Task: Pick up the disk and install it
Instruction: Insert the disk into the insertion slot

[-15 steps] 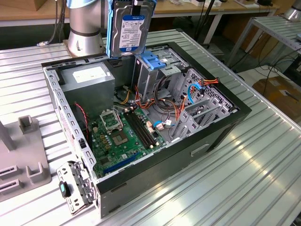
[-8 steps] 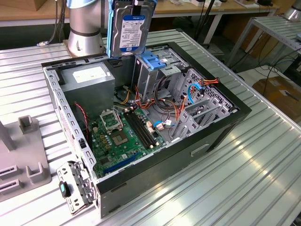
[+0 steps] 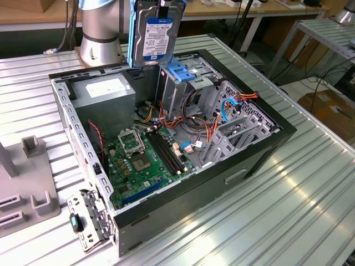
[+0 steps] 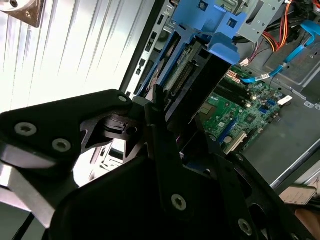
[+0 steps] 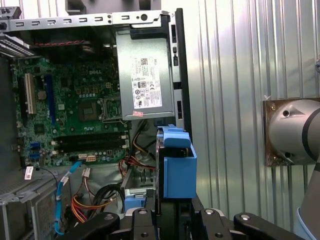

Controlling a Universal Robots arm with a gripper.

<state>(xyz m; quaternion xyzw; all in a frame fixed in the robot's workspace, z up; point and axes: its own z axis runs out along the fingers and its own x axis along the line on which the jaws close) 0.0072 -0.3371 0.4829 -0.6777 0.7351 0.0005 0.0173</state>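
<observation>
Blue-railed and upright, the disk (image 3: 155, 30) hangs over the far end of the open computer case (image 3: 222, 183), clamped edge-on between the hand's (image 5: 170, 211) closed-in fingers above the tabletop (image 3: 299, 210).

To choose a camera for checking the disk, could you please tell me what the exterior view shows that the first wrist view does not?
The exterior view adds the disk, labelled face showing, upright above the open case, and a grey fixture at the exterior view's left. The first wrist view adds the disk edge-on, held in the gripper. Both show the motherboard and the power supply.
</observation>
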